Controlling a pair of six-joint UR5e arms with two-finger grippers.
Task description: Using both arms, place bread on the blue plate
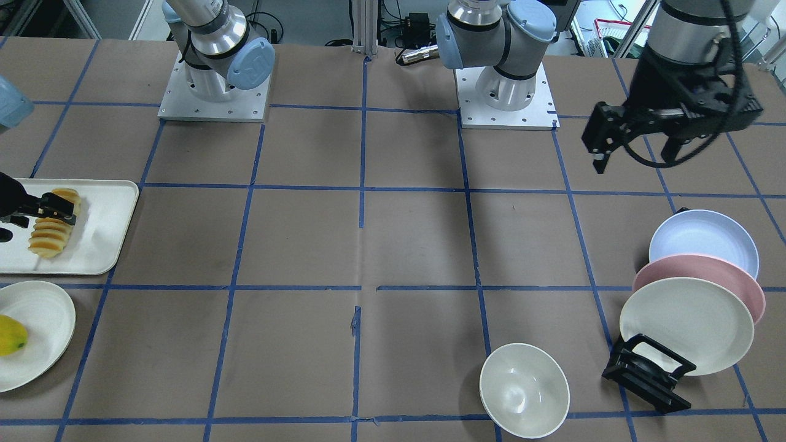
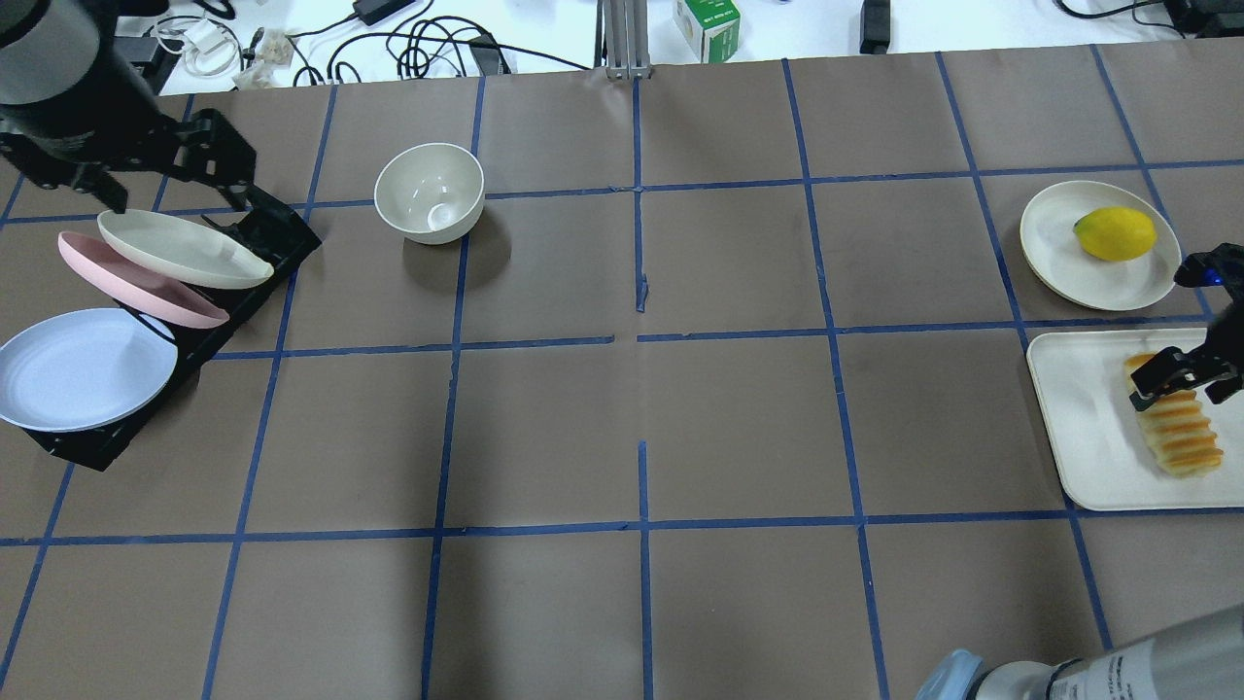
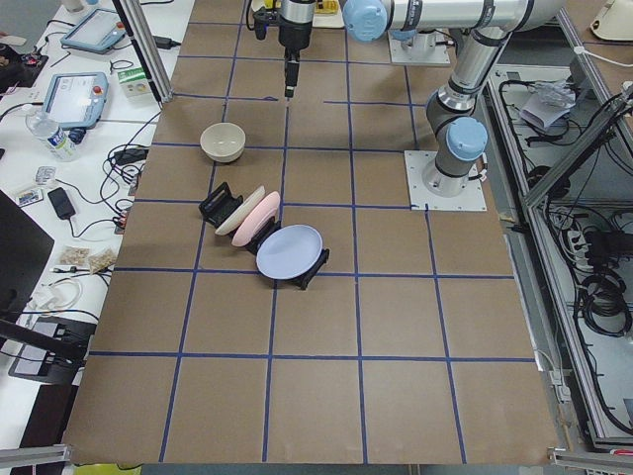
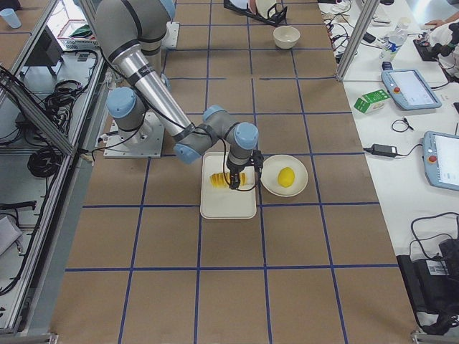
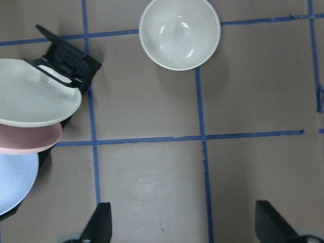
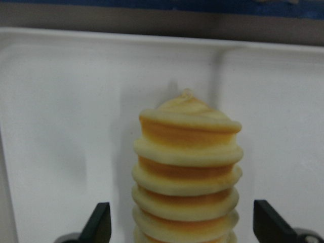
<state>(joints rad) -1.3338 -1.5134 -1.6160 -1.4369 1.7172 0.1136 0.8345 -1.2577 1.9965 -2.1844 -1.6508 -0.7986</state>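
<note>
Here we see the right gripper (image 2: 1186,379) low over one end of the bread (image 1: 53,228). The loaf lies on a white tray (image 1: 104,233) at the robot's right end of the table, next to a cream dish (image 2: 1054,243) holding a yellow fruit (image 2: 1115,233). Through the wrist camera we find its jaws spread wide, a finger (image 6: 98,225) on either side of the loaf with a gap, gripping nothing. The left gripper (image 5: 185,225) hangs in the air at the opposite end, jaws equally wide and empty. Close by, the blue plate (image 2: 83,369) leans in a black rack (image 2: 282,233) alongside a pink plate (image 2: 126,282) and a cream-white plate (image 2: 185,248), with a bowl (image 2: 430,192) nearby.
</note>
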